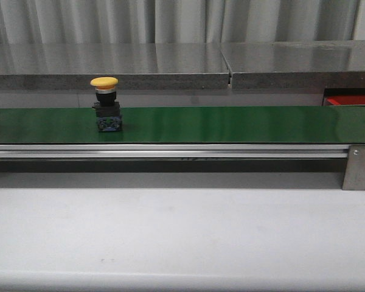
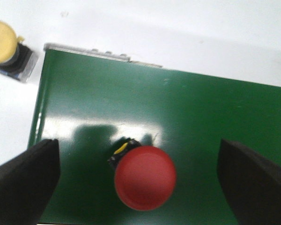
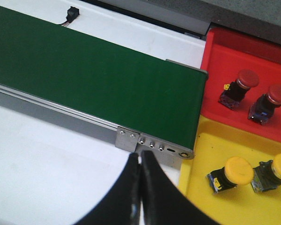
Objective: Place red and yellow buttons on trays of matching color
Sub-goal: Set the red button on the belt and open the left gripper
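Sorting was mid-cycle. We found the left gripper [image 2: 138, 180] spread wide above a red button [image 2: 145, 177] near the belt's [image 2: 201, 122] end; next it must descend and close. The right gripper [image 3: 141, 187] was pressed together beside the red tray [image 3: 215, 70] and yellow tray [image 3: 201, 197].

Neither arm shows in the front view; only the wrist cameras reveal them. The left arm's black two-fingered gripper [image 2: 140, 183] points downward with its jaws spread wide. One dark, matte, wedge-shaped finger [image 2: 23, 180] sits at one edge of the left wrist view and the other at the opposite edge, with a broad gap between them. Nothing touches either finger. The right arm's black two-fingered gripper [image 3: 139, 161] also points downward, but its jaws are pressed together. Its two smooth, curved fingers [image 3: 126, 197] meet along a thin seam at the tips and grip nothing.
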You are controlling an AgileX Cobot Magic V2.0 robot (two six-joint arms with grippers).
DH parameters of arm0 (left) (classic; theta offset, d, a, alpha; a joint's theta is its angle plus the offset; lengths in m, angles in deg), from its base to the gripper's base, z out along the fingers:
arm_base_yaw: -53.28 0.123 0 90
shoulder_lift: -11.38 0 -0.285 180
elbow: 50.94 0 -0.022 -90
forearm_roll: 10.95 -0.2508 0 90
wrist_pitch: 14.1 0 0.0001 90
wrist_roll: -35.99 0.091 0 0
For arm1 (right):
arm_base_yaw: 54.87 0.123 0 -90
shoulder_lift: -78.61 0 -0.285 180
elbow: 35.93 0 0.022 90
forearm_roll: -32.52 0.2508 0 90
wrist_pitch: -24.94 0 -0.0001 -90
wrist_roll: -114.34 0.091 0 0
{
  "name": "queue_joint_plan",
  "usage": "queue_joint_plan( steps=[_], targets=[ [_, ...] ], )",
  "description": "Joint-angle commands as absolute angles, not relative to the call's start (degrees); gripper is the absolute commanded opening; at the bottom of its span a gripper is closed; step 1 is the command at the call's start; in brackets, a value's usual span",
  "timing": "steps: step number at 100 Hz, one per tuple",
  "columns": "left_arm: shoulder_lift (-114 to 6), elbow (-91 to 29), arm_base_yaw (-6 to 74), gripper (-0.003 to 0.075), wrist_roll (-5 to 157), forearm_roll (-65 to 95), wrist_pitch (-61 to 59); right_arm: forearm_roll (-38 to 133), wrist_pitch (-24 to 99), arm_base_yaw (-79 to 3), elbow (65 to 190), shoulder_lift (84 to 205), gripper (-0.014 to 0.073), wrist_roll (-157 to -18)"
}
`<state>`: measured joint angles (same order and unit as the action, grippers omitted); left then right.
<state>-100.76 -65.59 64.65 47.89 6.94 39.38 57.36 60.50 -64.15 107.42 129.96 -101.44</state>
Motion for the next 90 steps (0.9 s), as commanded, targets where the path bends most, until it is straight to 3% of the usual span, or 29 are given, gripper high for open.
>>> queue_joint_plan(
  steps=[1, 27, 53, 76, 90],
  targets=[
    [-94.47, -67.03, 62.86, 0.065, 48.86, 8.84, 37.21, 58.49, 57.0, -64.01, 108.9, 129.61, -0.0118, -102.0],
    [-82.01, -60.84, 58.85, 0.065, 50.23, 8.73, 35.39, 58.49, 57.0, -64.01, 108.9, 129.61, -0.0118, -102.0],
    [-62.73, -42.03, 56.76, 0.0648, 50.23, 8.77, 26.54, 58.49, 57.0, -64.01, 108.9, 129.61, -0.0118, -102.0],
    [-46.17, -27.75, 56.07, 0.0595, 50.27, 8.63, 23.28, 58.49, 57.0, -64.01, 108.9, 129.61, -0.0118, -102.0],
    [-37.95, -20.64, 56.07, 0.0516, 50.27, 9.23, 23.39, 58.49, 57.0, -64.01, 108.9, 129.61, -0.0118, -102.0]
  ],
)
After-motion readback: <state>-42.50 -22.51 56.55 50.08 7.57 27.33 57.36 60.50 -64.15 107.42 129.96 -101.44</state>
